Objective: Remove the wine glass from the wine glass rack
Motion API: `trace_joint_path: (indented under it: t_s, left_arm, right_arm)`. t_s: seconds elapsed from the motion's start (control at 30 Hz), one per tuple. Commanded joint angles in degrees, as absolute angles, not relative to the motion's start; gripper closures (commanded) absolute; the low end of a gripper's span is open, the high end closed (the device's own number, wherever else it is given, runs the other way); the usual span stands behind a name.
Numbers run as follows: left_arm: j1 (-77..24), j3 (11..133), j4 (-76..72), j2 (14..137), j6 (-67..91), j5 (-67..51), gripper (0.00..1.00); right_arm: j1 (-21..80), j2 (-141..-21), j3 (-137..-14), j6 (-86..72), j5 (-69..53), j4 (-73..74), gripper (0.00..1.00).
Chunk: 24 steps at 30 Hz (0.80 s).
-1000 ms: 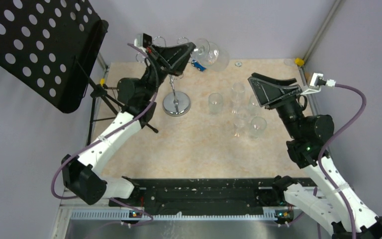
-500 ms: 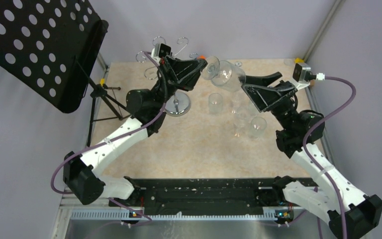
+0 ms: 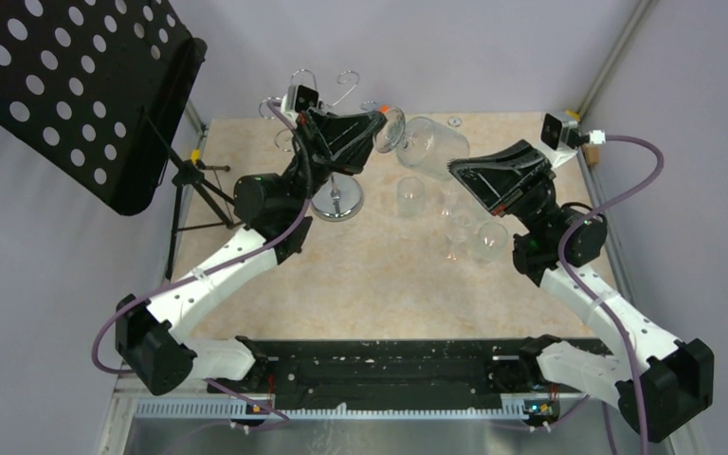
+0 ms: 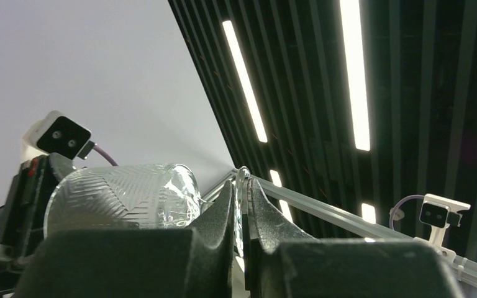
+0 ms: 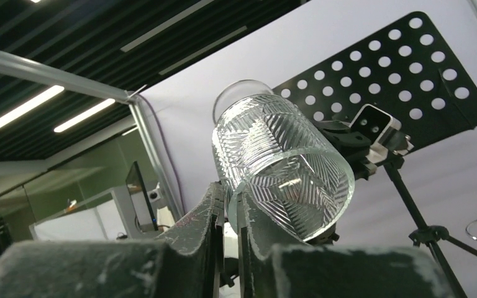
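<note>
From above, we are seeing the wine glass (image 3: pixel 431 147) hanging sideways just right of the wine glass rack (image 3: pixel 336 202), apart from its curled arms. The left gripper (image 3: pixel 377 130) is pinching its foot and the right gripper (image 3: pixel 455 171) is biting its rim. Left wrist: fingers (image 4: pixel 214 217) are squeezing the thin foot. Right wrist: fingers (image 5: pixel 202 214) are nipping the bowl's wall.

Beige table (image 3: pixel 379 284) — wine glass rack (image 3: pixel 336 201), clear glasses (image 3: pixel 409 196) standing.
</note>
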<state>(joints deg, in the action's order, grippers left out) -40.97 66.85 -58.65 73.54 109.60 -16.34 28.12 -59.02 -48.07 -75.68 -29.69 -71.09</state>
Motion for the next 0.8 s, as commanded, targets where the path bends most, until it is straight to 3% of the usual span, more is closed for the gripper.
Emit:
trace_joint_path:
  t_s: [0.0, 0.13, 0.3, 0.43, 0.6, 0.77]
  left_arm:
    - [-41.2, 67.1, -62.7, 71.7, 110.7, -15.7, 1.0]
    - [-41.2, 66.9, -60.9, 71.3, 109.3, -16.0, 1.0]
    - [-41.2, 66.8, -53.9, 68.5, 101.9, -15.9, 0.65]
    - [-41.1, 66.3, -46.4, 65.1, 92.1, -14.3, 0.44]
    - [-41.0, 66.6, -30.3, 59.9, 75.0, -11.9, 0.22]
    - [-40.9, 71.5, -9.3, 57.3, 52.9, -8.2, 0.18]
  right_arm:
    - [28.5, -58.8, -51.5, -76.3, -30.4, -77.1, 0.96]
    - [28.5, -57.8, -51.7, -74.7, -30.2, -75.5, 1.0]
    - [28.5, -54.2, -51.6, -69.7, -29.3, -68.5, 1.0]
    - [28.5, -49.0, -51.6, -62.0, -27.0, -57.3, 1.0]
    - [28.5, -42.0, -53.8, -49.7, -21.3, -38.0, 1.0]
    - [28.5, -39.1, -60.2, -38.2, -15.4, -13.6, 1.0]
